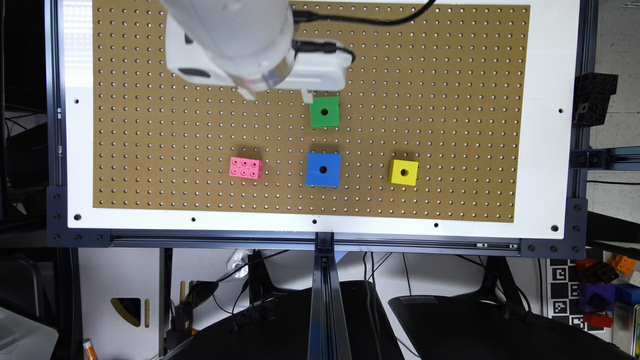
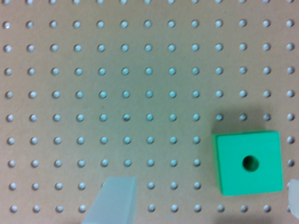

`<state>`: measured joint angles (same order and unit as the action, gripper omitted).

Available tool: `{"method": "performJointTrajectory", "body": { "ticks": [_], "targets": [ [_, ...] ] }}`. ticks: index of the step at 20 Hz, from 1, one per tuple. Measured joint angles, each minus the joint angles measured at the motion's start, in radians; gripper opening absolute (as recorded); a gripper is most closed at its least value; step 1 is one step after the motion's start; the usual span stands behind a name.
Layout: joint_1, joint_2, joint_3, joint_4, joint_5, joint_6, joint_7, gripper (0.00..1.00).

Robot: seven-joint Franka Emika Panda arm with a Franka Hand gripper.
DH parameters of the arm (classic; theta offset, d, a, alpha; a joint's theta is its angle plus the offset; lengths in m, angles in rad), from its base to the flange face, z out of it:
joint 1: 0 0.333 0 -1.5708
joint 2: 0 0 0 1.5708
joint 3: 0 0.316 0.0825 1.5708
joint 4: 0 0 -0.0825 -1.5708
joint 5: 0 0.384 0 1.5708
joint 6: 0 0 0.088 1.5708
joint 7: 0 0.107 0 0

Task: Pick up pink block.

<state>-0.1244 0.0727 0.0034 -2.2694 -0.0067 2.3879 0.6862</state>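
Brown pegboard (image 1: pixel 450 60) fills my workspace, set in a white frame (image 1: pixel 547 125) on dark aluminium rails (image 1: pixel 320 240), with black chairs and cables below the bench edge. On the exterior view's right, a heap of coloured spare blocks (image 1: pixel 607 290) sits off the board.

Biggest thing over the board is my arm (image 1: pixel 235 35), the white wrist body reaching in from the top, a black cable looping off it. My gripper (image 1: pixel 307 95) hangs just above the green cube in the exterior view. On the wrist view I've got one pale finger (image 2: pixel 114 200) at one side and a sliver of the other at the far edge, with plenty of board between them, so the pincer is spread wide and holding nothing.

Now the blocks. Blue cube (image 1: pixel 323 169) sits mid-board, centre hole up. Green cube (image 1: pixel 324 112) is right behind it, nearer the arm, and on the wrist view it (image 2: pixel 248 162) lies between the two fingers, close to the one at the edge. Yellow cube (image 1: pixel 404 172) is off on the exterior view's right of the blue one.

Smallest, and the one I'm after: pink block (image 1: pixel 246 167), studs up, flat on the pegboard, on the exterior view's left of the blue cube, well apart from my gripper.
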Motion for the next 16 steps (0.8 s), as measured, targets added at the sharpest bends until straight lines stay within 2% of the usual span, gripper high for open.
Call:
{"method": "performJointTrajectory", "body": {
  "ticks": [3, 7, 10, 14, 16],
  "targets": [
    [-0.021, 0.051, 0.000, 0.059, -0.0021, 0.000, -0.018, 1.00],
    [-0.065, 0.119, -0.001, 0.138, -0.0021, -0.001, -0.063, 1.00],
    [-0.077, 0.147, -0.001, 0.171, -0.0021, -0.001, -0.075, 1.00],
    [-0.078, 0.151, -0.001, 0.180, -0.0021, -0.001, -0.075, 1.00],
    [-0.083, 0.152, -0.001, 0.185, -0.0022, -0.001, -0.079, 1.00]
  ]
}}
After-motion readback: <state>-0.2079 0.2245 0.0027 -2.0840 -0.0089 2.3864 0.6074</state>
